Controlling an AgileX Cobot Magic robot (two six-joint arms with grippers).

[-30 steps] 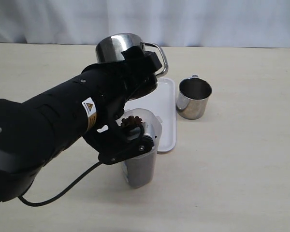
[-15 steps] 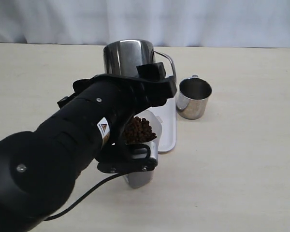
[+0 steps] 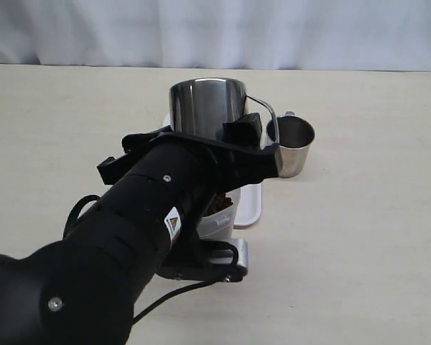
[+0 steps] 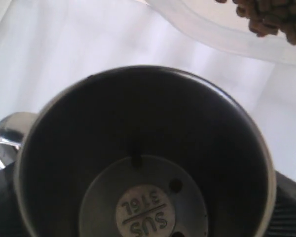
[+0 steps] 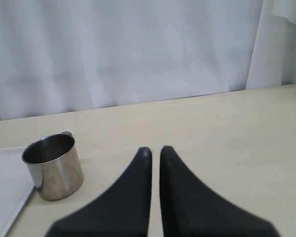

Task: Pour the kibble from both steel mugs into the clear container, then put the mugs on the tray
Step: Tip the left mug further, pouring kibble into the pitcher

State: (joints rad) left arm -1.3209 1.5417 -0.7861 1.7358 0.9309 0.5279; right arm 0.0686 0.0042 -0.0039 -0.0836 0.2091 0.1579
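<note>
**Pincer on the left arm grasping an empty steel mug above the tray**

The left pincer (image 3: 233, 140) is clamped across the body of the held mug (image 3: 205, 104), which is tipped over in the air with its looped handle pointing to the right of the exterior view. The left wrist camera looks straight into this held mug (image 4: 143, 163). Its inside is bare steel, with a stamped mark on the bottom and no pellets.

Just in front of it, mostly hidden under the black arm, stands the container (image 3: 219, 219), with brown kibble (image 3: 217, 203) heaped up to its rim. Behind and beside the container lies the white tray (image 3: 250, 205), with nothing visible on it.

The second mug (image 3: 291, 147) stands upright on the table (image 3: 359, 237), just off the tray's right edge. Whether it holds kibble cannot be made out. The right pincer (image 5: 151, 150) is clenched on nothing, high over the table and well apart from that mug.

Handling, as a judgement: the mugs are rigid, polished and likely slippery. Empty, one should be light; filled, noticeably heavier. A firm grip across the wall opposite the handle looks safest. The container is tall, narrow and thin-walled, so a nudge could tip it and scatter loose pellets.
</note>
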